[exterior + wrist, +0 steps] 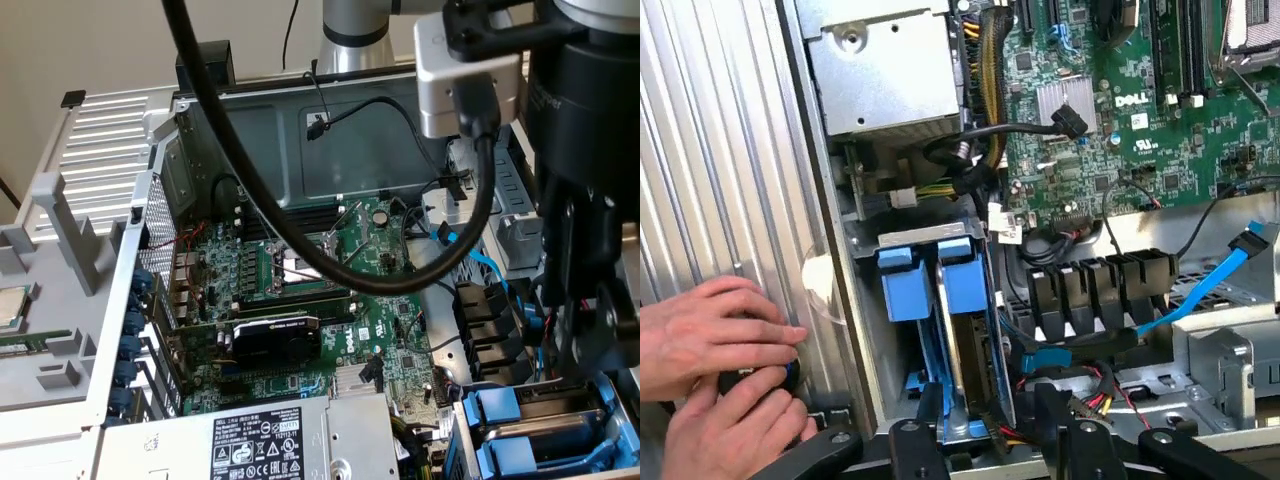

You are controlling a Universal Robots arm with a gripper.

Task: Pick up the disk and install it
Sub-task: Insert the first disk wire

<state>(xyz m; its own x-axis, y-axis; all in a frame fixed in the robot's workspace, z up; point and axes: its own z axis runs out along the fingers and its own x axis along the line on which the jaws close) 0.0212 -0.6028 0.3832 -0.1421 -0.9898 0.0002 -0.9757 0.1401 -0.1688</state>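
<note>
The disk (pixel 952 380) stands on edge, a thin silver slab with blue carrier plastic along its sides. It reaches down into the drive bay (pixel 930 236) beside two blue carrier handles (pixel 902 282). My gripper (pixel 985 445) is open above the disk's near end, one black finger (pixel 923 440) on each side. In the exterior view my gripper (pixel 590 350) hangs low over the bay (pixel 470 400) at the case's lower corner on the exterior view's right, and the disk itself shows in the bay below it.
A person's hands (pixel 720 385) hold a small black object just outside the ribbed case wall. The power-supply box (pixel 260 445), motherboard (pixel 330 270), black cable connectors (pixel 1090 290) and blue data cables (pixel 1210 285) crowd around the bay. A thick black cable (pixel 300 240) loops across the exterior view.
</note>
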